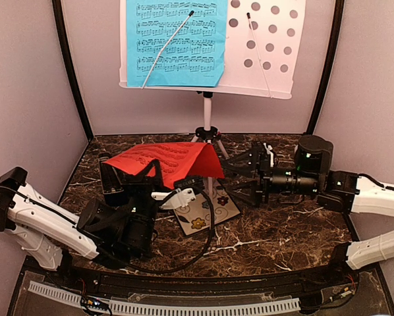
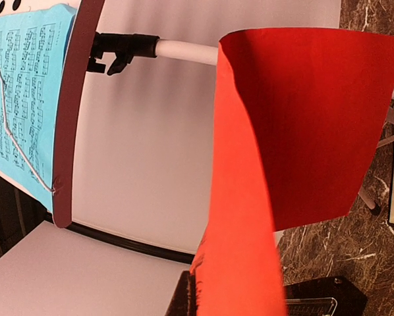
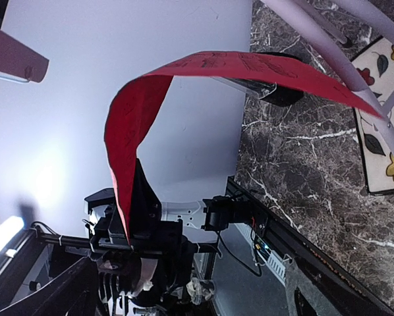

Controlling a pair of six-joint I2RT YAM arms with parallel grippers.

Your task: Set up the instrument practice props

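Blue sheet point(image 1: 174, 43): printed music staves

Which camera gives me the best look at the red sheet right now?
Top external: nearly the whole red sheet shows, printed side up, arched. Left wrist shows its blank side, cropped; right wrist shows it bent, nearly edge-on.
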